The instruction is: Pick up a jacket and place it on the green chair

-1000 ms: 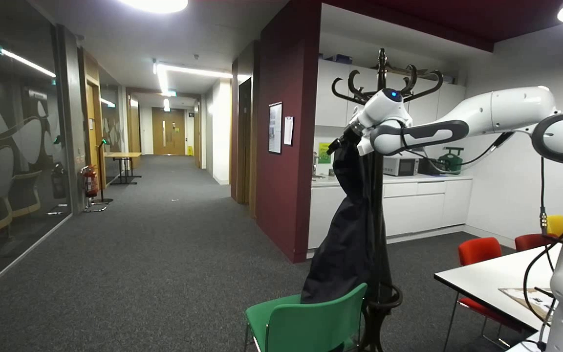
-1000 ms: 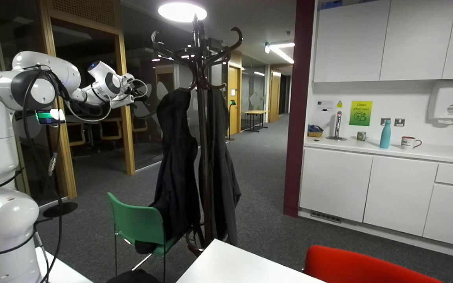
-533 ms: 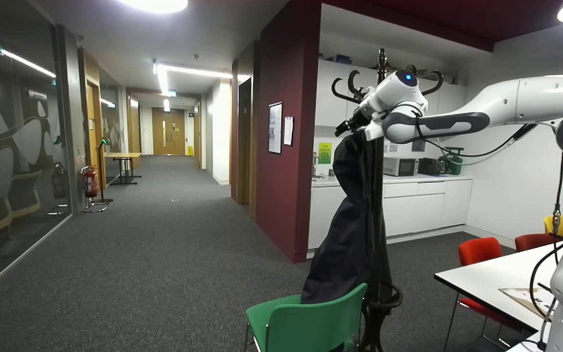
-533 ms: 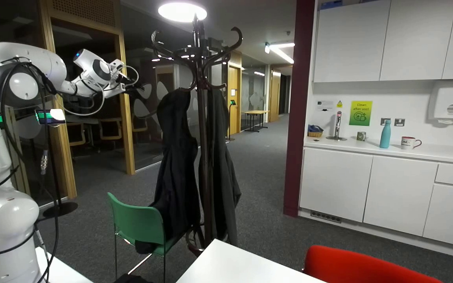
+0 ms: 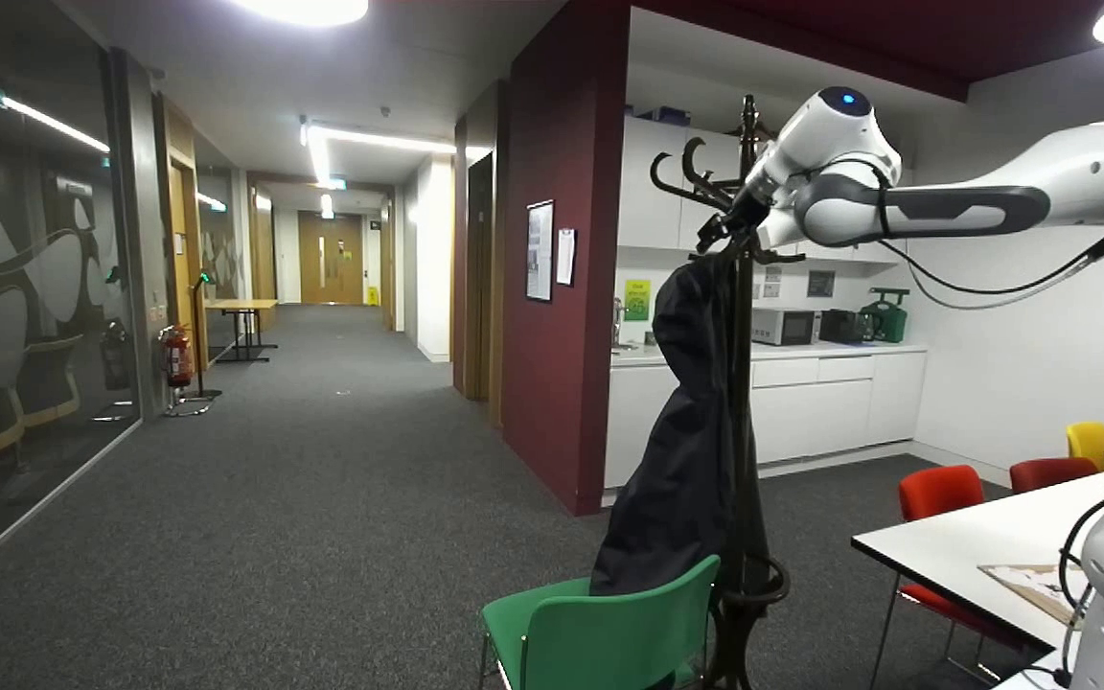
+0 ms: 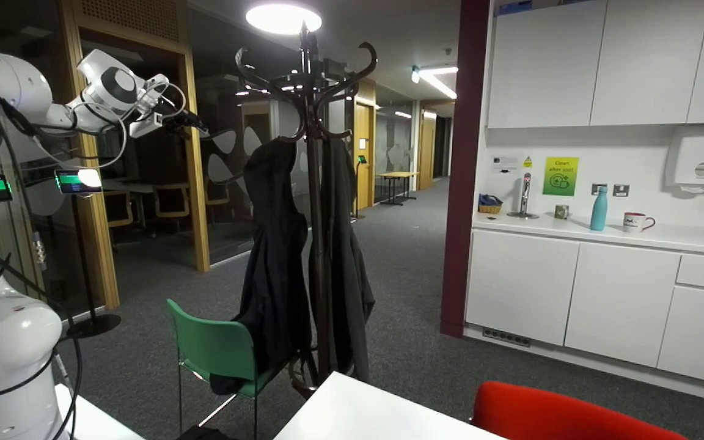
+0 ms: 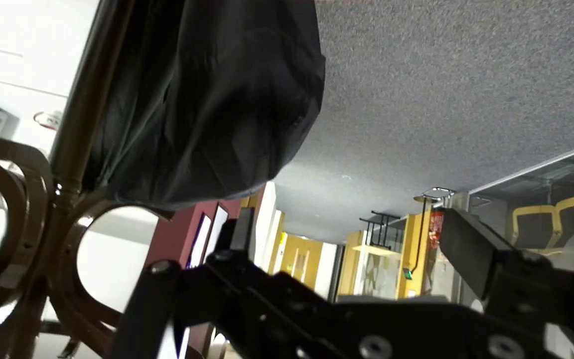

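The jacket (image 5: 667, 479) is long black fabric and hangs limp from the coat stand (image 5: 742, 422). In both exterior views its lower part reaches the green chair (image 5: 609, 637), whose backrest hides some of it. The jacket (image 6: 272, 256) and green chair (image 6: 211, 345) also show in an exterior view. My gripper (image 6: 196, 125) is at about the height of the jacket's top, apart from it. In the wrist view the gripper (image 7: 349, 232) has its fingers wide apart with nothing between them. There the jacket (image 7: 227, 99) fills the upper left, beside the fingers. The green chair is out of the wrist view.
A darker grey coat (image 6: 349, 269) hangs on the stand's far side. The stand's curved hooks (image 7: 68, 239) are close to my gripper in the wrist view. White tables (image 5: 983, 546), red chairs (image 5: 940, 491) and a yellow chair (image 5: 1089, 443) stand nearby. A glass wall (image 5: 25, 287) lines the corridor.
My arm has moved up and back from the coat stand, rightward in an exterior view and leftward in an exterior view. The jacket and green chair have not moved.
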